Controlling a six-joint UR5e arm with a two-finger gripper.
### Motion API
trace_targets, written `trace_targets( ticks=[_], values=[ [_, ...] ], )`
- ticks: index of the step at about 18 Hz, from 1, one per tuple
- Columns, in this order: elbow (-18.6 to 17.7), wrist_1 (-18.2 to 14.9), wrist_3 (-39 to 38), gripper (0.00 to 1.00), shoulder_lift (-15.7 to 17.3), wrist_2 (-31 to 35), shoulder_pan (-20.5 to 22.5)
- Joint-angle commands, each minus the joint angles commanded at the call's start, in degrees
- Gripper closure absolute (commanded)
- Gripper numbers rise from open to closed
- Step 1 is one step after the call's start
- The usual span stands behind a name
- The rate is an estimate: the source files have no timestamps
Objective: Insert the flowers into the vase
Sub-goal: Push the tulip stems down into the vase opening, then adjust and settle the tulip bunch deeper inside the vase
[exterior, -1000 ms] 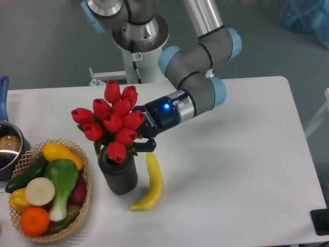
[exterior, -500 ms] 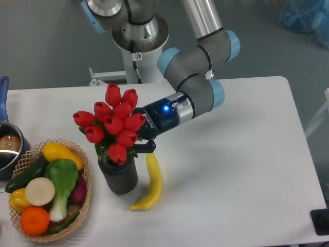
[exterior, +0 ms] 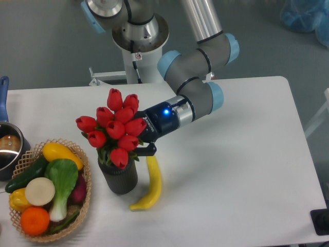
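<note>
From the fixed camera, the arm (exterior: 198, 87) reaches down and to the left across the white table (exterior: 231, 170), its black wrist showing a small blue light. The gripper (exterior: 140, 145) sits right behind the flowers (exterior: 114, 127), and one dark finger (exterior: 147, 149) pokes out below the blooms, beside the stems. The red heads cover the rest of the hand, so I cannot tell whether it is pinching the stems or spread apart.

The flowers stand upright with their stems and leaves going down into the mouth of the vase (exterior: 119, 176) (the bunch is clearly wider than the opening, and the lowest bloom hangs just over the rim). The vase is a dark ribbed cylinder standing upright on the table, just right of the basket (exterior: 86, 181).

A banana (exterior: 150, 185) lies on the table just beside the vase on its right, its upper tip near the gripper's finger.

The basket holds an orange (exterior: 34, 220), a white-and-green leafy vegetable (exterior: 60, 182), a yellow squash (exterior: 60, 153), a cucumber (exterior: 25, 175) and a few other pieces. At the far left edge a pot (exterior: 10, 149) with a blue handle is partly cut off.
</note>
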Motion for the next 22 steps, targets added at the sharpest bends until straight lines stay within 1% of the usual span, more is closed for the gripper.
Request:
trace_targets(
  ticks=[5, 18, 22],
  values=[
    [-0.35, 0.09, 0.36, 0.66, -0.44, 0.00, 0.70],
    [-2.99, 0.09, 1.93, 0.65, -0.62, 0.09, 0.79],
    [-3.34, 0.09, 4.22, 0.65, -1.67, 0.09, 0.79]
  ],
)
